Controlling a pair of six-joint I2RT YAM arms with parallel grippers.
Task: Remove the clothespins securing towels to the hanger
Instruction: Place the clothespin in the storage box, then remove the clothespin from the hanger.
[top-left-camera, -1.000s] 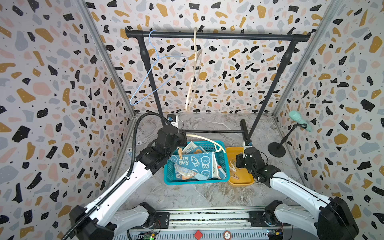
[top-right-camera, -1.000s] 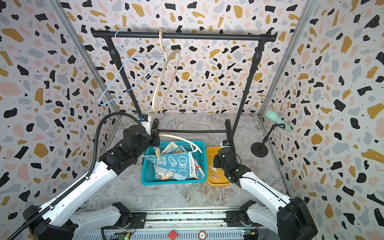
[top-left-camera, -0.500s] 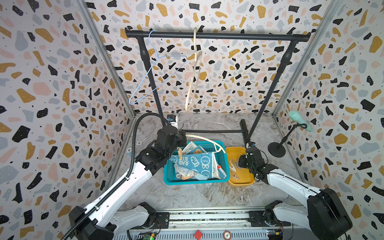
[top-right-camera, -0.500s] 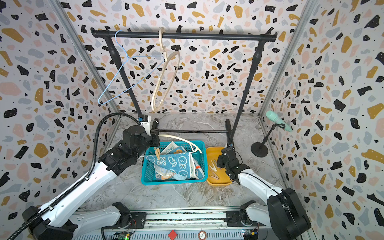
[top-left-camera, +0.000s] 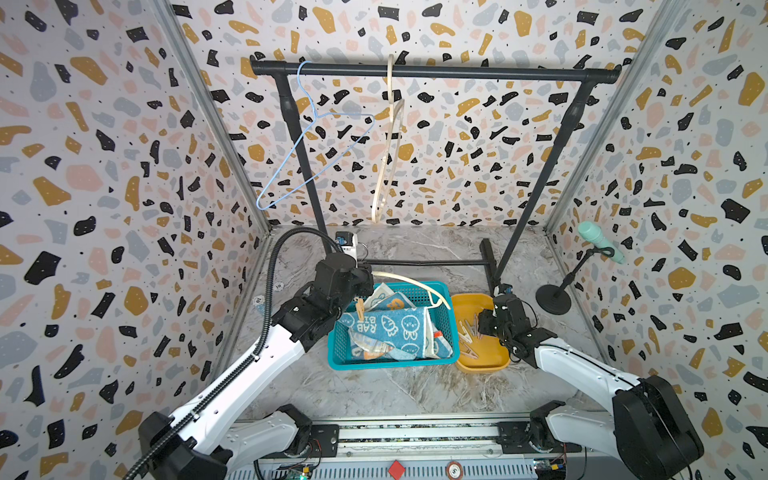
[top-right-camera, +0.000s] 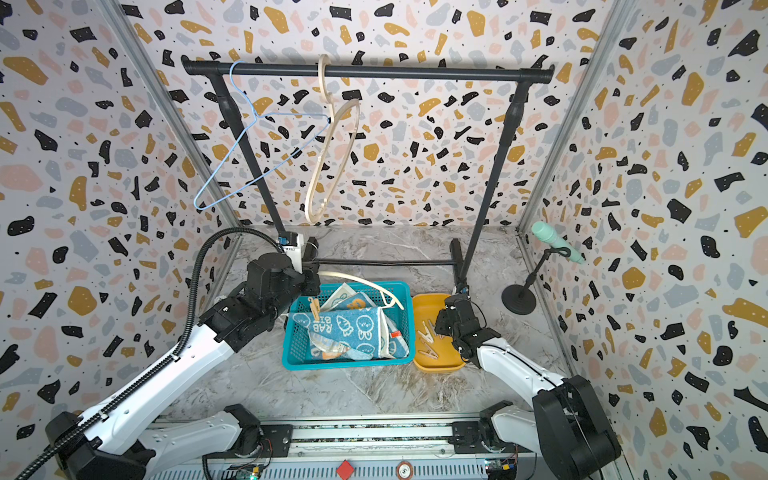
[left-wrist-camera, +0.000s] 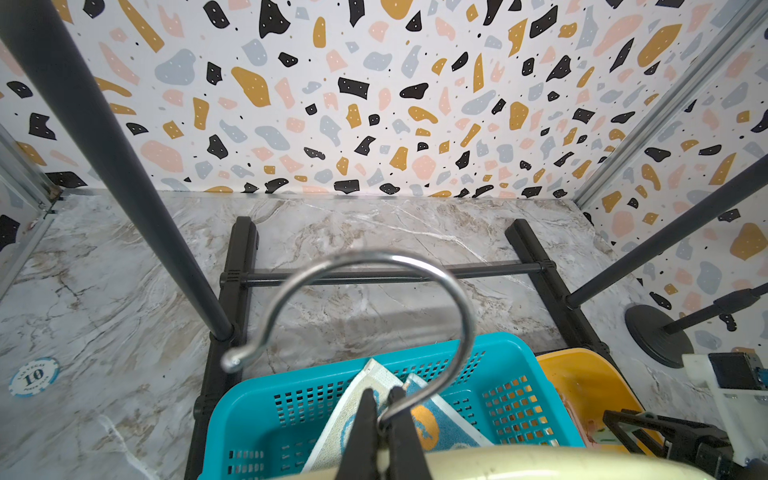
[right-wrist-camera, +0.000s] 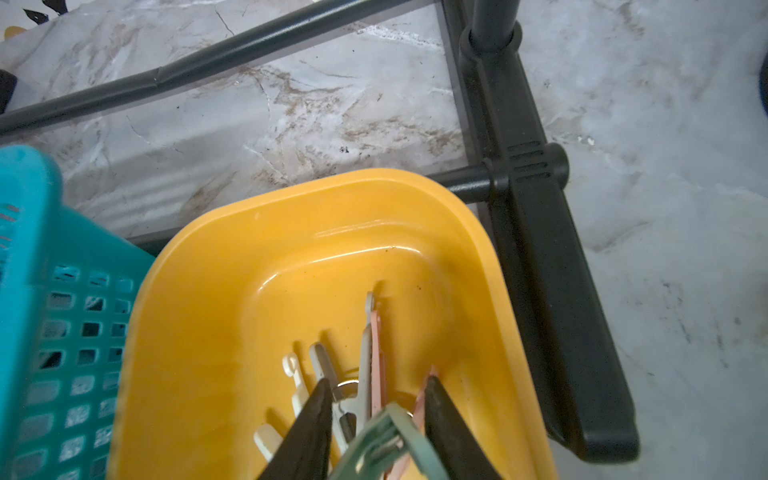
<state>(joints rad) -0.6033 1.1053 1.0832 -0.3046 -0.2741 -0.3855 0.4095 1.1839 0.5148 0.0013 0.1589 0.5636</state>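
My left gripper (left-wrist-camera: 382, 399) clamps the hanger hook (left-wrist-camera: 374, 266). My right gripper (right-wrist-camera: 377, 384) stands parted over the yellow tray (top-left-camera: 469, 305), three o'clock of the basket (top-left-camera: 390, 365), mint clothespin (right-wrist-camera: 390, 436) between, perhaps loose.

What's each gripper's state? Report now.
Left gripper: shut on the hanger's hook.
Right gripper: open over the tray; a mint pin sits between the jaws, apparently loose.

Tool (right-wrist-camera: 376, 384) with jaws parted around mint clothespin (right-wrist-camera: 386, 440), pale clothespins (right-wrist-camera: 365, 353) in yellow tray (right-wrist-camera: 291, 199), teal basket (right-wrist-camera: 25, 249) just beside
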